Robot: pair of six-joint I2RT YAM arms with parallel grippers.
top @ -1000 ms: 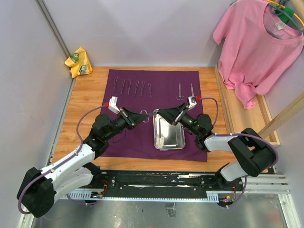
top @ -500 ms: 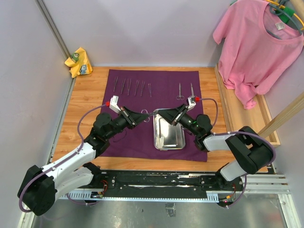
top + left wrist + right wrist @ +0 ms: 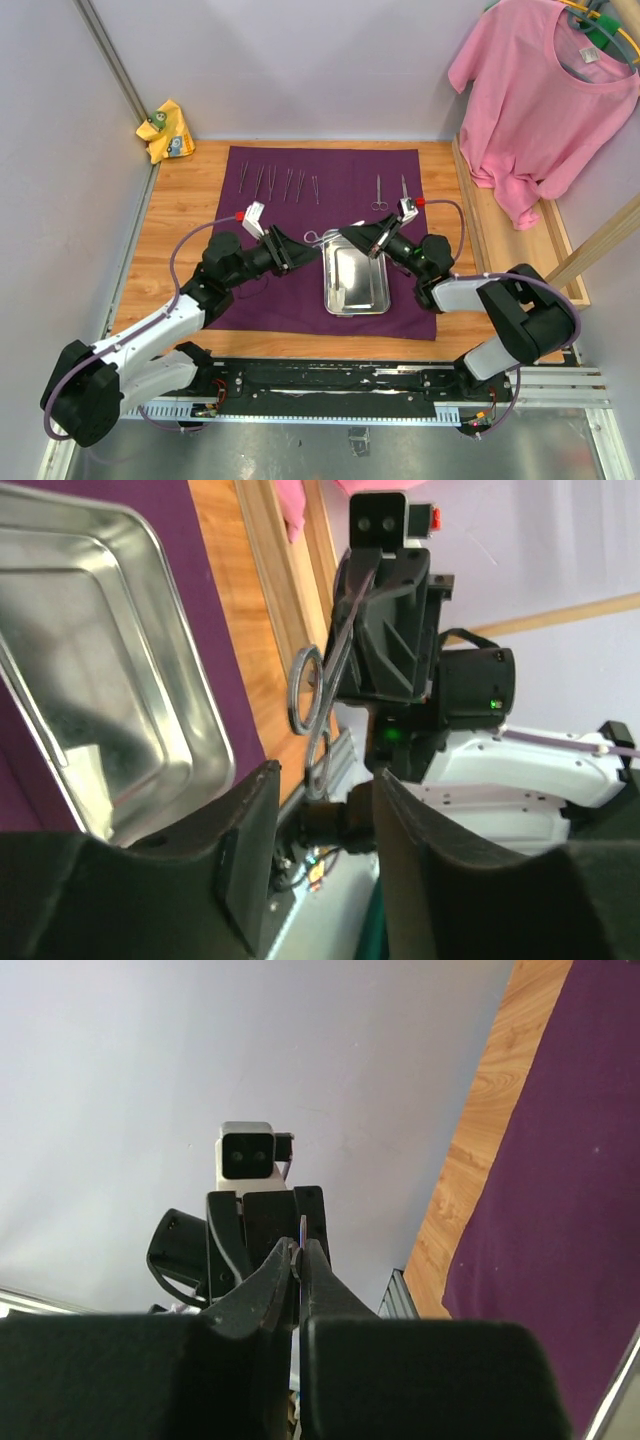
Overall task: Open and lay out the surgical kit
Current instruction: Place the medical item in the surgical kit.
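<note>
Purple cloth wrap (image 3: 330, 205) lies spread on worktop (image 3: 190, 205), instruments (image 3: 278, 182) rowed along its far edge, tray (image 3: 355, 285) centred, holds a thin instrument and a small whitish piece; right pincer (image 3: 343, 237) pinches scissors (image 3: 315, 238) aloft beside half-open, empty left pincer (image 3: 290, 252), likely last piece to place.

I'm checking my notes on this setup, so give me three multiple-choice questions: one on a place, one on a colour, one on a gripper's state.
1. Where does the steel tray sit? A on bare wood; B on the purple cloth; C on a shelf.
2. What colour is the hanging T-shirt? A pink; B green; C white.
3. The right gripper is: A open and empty; B shut on the tray's rim; C shut on a ring-handled instrument.
Answers: B, purple cloth borders the tray; A, it is plainly pink; C, its fingers pinch the instrument in both wrist views.
</note>
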